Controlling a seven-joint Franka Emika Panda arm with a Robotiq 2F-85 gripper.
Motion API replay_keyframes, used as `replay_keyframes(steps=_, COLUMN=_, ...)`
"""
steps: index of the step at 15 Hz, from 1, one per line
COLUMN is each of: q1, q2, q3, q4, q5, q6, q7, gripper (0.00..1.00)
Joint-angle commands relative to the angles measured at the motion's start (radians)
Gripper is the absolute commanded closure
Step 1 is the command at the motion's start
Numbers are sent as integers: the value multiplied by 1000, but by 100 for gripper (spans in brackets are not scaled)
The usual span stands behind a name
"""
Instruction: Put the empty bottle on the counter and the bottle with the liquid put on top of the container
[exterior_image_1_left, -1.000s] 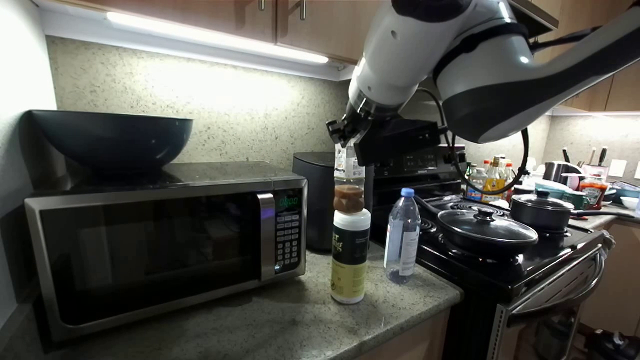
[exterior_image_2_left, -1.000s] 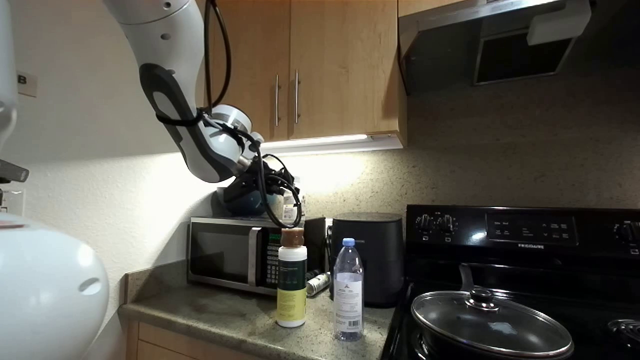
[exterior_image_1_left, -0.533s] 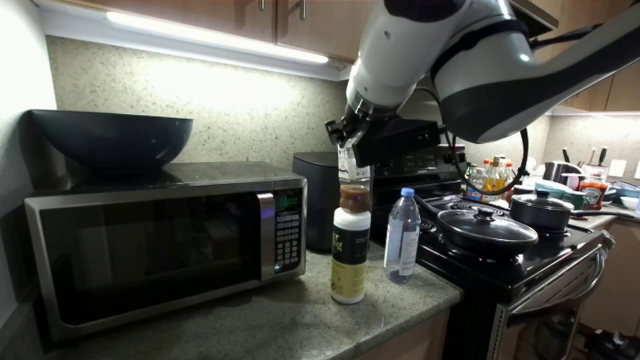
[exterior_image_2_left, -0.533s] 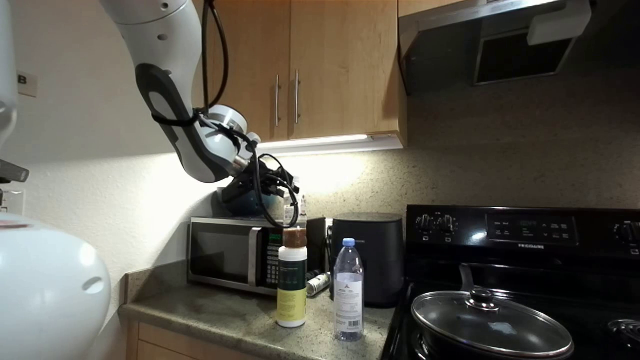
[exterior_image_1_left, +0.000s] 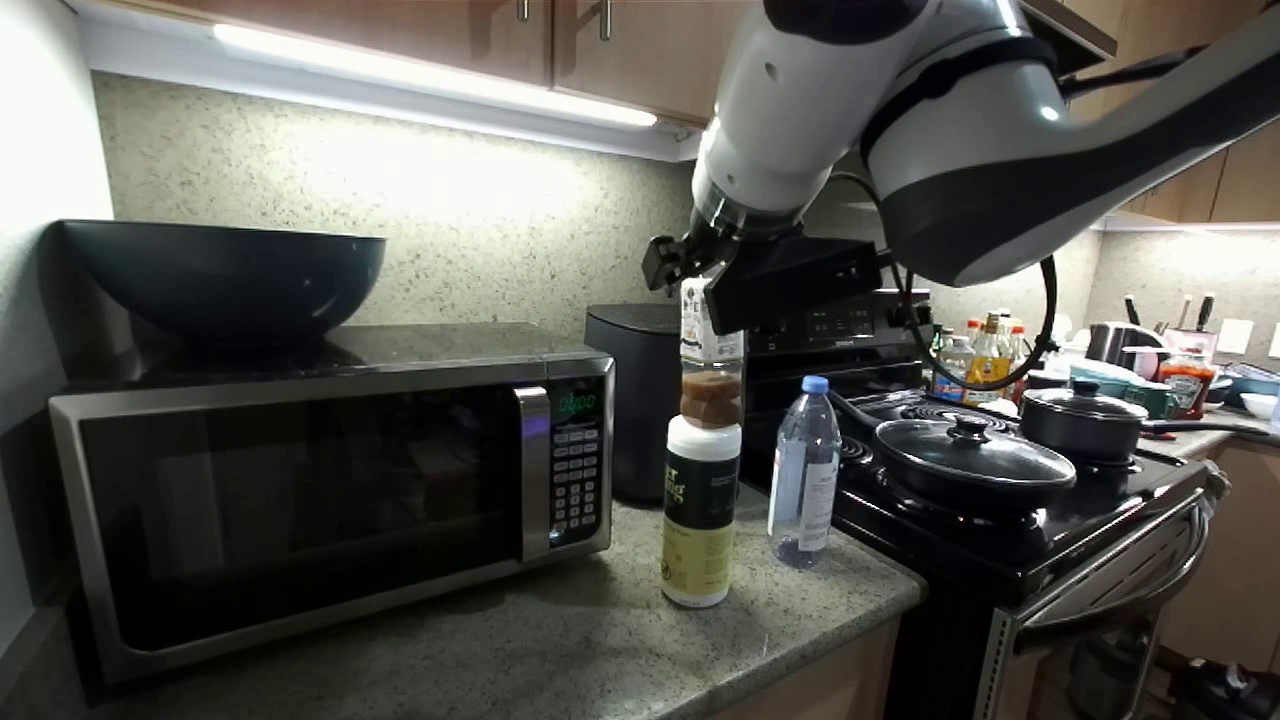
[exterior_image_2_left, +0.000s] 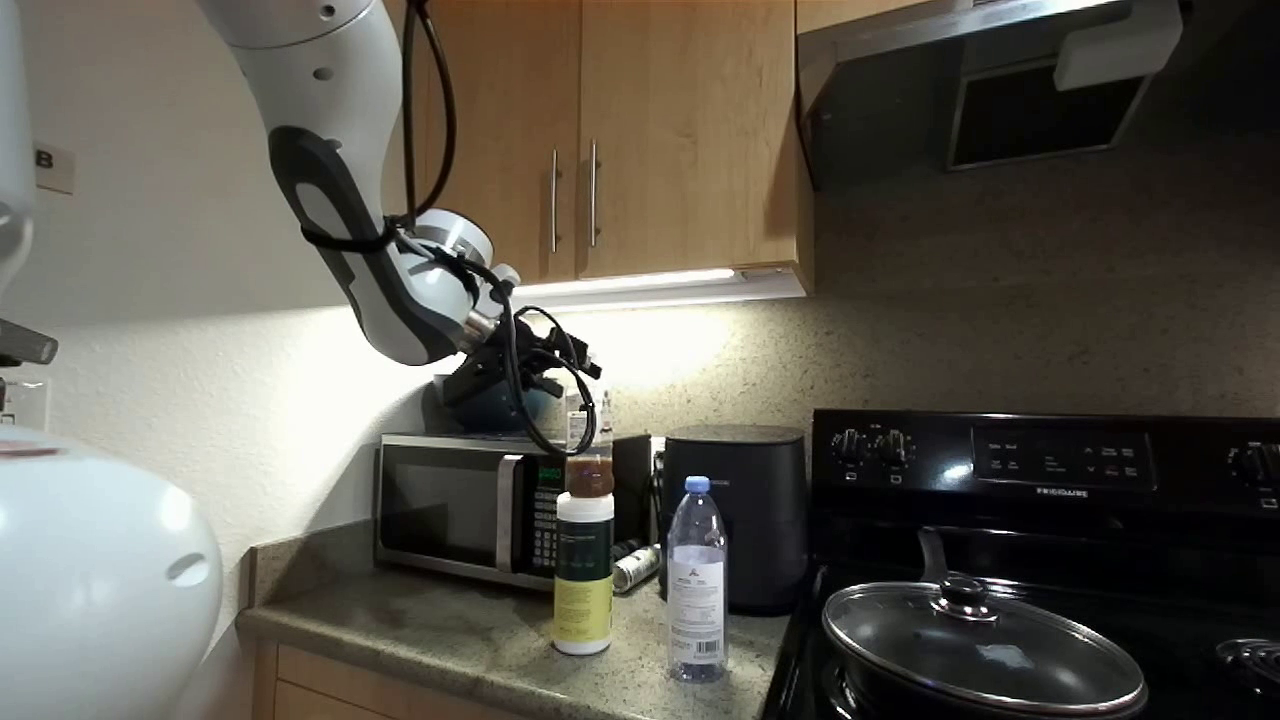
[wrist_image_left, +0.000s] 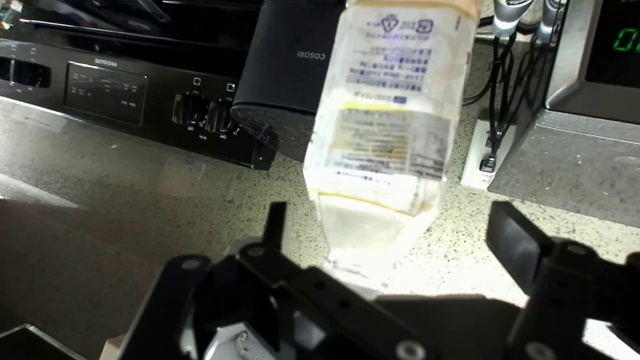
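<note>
The bottle with the liquid (exterior_image_1_left: 711, 392), brown in its lower part, stands upright on the white lid of the container (exterior_image_1_left: 698, 520) in both exterior views. Its base sits toward the right side of that lid. My gripper (wrist_image_left: 389, 212) is open around the bottle's neck in the wrist view, with gaps on both sides. Glare and the gripper hide the bottle's cap. To the right of the container, the blue-capped empty bottle (exterior_image_2_left: 697, 590) stands upright on the speckled counter (exterior_image_2_left: 430, 625), apart from everything else.
A microwave (exterior_image_1_left: 340, 510) with a big dark bowl (exterior_image_1_left: 225, 275) on top stands left of the container. Behind the bottles is a black air fryer (exterior_image_2_left: 735, 520). The stove carries a lidded pan (exterior_image_1_left: 970, 460) and a pot (exterior_image_1_left: 1083, 420) beyond the counter's right end.
The jaws have spread apart and let go of the bottle with the liquid. That bottle shifted slightly right on the lid, then stayed standing there. The empty bottle and container have not moved.
</note>
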Motion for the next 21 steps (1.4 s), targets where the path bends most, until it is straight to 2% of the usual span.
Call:
replay_keyframes(steps=1, q1=5, q2=-25, q3=4, q4=-20, q5=12, q6=-22, q7=19, gripper=0)
replay_keyframes(steps=11, q1=21, q2=-106, q3=34, q4=-13, q5=-9, q6=-163, q7=-2, gripper=0)
replay_keyframes(steps=19, q1=49, q2=-180, q3=54, q4=-22, q5=-13, q6=-165, q7=-2, gripper=0)
replay_keyframes(steps=21, q1=45, q2=-150, q3=48, q4=3, q5=-1, q6=-145, q7=-3, gripper=0)
